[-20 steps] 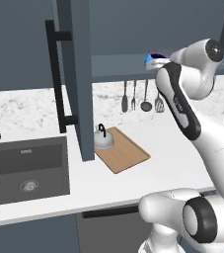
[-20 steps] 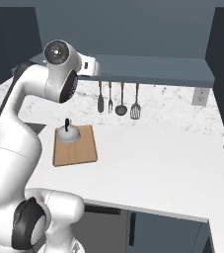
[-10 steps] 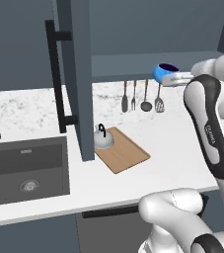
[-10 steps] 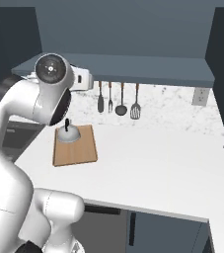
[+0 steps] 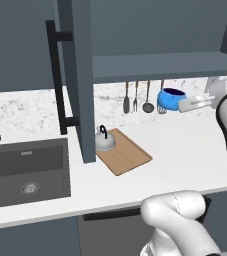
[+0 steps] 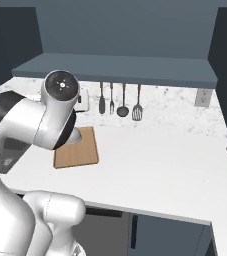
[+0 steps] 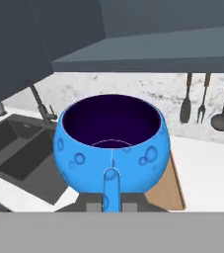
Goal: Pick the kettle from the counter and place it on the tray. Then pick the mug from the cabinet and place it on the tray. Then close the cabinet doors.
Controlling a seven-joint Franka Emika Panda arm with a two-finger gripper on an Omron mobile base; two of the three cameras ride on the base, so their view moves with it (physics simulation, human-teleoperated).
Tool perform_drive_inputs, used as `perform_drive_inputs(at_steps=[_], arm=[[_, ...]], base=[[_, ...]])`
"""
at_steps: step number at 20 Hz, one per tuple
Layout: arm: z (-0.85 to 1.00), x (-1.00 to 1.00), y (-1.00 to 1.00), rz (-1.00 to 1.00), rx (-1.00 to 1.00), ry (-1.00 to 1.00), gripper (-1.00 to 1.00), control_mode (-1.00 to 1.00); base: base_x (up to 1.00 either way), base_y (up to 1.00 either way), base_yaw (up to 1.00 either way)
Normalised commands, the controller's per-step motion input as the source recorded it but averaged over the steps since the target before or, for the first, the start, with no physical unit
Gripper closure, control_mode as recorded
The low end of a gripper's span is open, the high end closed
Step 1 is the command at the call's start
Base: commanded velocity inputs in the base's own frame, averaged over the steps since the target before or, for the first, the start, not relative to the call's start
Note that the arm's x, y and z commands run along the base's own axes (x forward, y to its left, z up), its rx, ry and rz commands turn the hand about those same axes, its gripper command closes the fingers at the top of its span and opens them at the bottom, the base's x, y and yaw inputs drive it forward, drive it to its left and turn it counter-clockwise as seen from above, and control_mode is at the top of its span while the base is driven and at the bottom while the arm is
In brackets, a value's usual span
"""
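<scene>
Since the earlier frame, the mug (image 5: pixel 171 98) has been carried out of the cabinet (image 5: pixel 160 65) and lowered. It is held up in the air over the counter (image 5: pixel 185 145), to the right of the tray (image 5: pixel 127 155). The gripper (image 7: pixel 111 201) is clenched on the mug's small handle. The kettle (image 5: pixel 104 142) is already set on the tray. The mug step is judged to be in hand. Next, the mug should be moved over the bare wood beside the kettle, then set down.
</scene>
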Motion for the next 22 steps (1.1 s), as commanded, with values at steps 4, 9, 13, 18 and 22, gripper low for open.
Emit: perform_drive_inputs(at_steps=[4, 9, 13, 18, 22], arm=[[-0.7, -0.39, 0.11, 0.26, 0.0, 0.01, 1.0, -1.0], [-0.79, -0.16, 0.21, 0.28, 0.0, 0.05, 1.0, -1.0], [-0.66, 0.25, 0.16, 0.21, -0.07, 0.05, 1.0, -1.0], [-0.63, 0.57, 0.02, 0.2, -0.13, 0.01, 1.0, -1.0], [-0.52, 0.4, 0.0, 0.21, -0.13, 0.0, 1.0, -1.0]], base=[[0.0, 0.0, 0.0], [0.0, 0.0, 0.0], [0.0, 0.0, 0.0], [0.0, 0.0, 0.0], [0.0, 0.0, 0.0]])
